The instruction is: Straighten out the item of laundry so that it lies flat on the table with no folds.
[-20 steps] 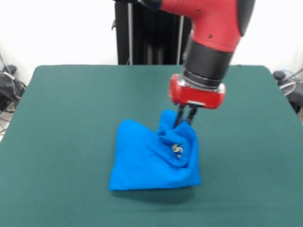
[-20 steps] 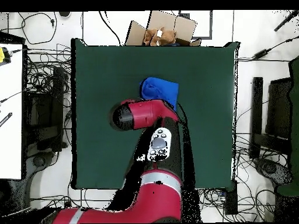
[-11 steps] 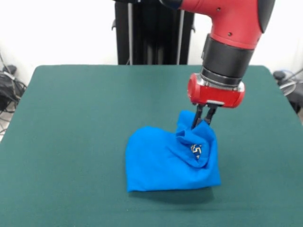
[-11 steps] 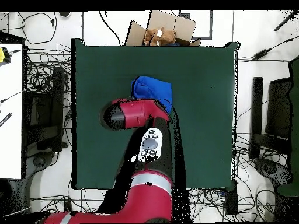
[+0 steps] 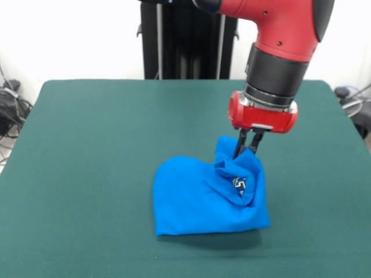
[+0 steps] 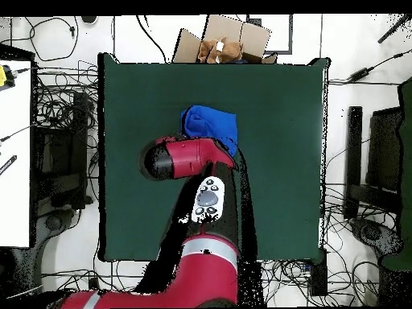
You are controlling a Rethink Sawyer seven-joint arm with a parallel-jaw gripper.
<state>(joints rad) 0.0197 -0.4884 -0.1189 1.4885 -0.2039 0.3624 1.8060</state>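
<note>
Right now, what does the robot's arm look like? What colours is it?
The arm is big, round and shiny red, with a wide black ring like a cuff near its end. Below that sits a red block with a small pale plate on its front, and two thin dark jaws stick out of the gripper. From above, a white oval panel with grey buttons shows on the arm.

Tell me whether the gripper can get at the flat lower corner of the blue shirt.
Probably yes: nothing lies around that corner, but the gripper is shut on the shirt's raised fold and must release first.
</note>
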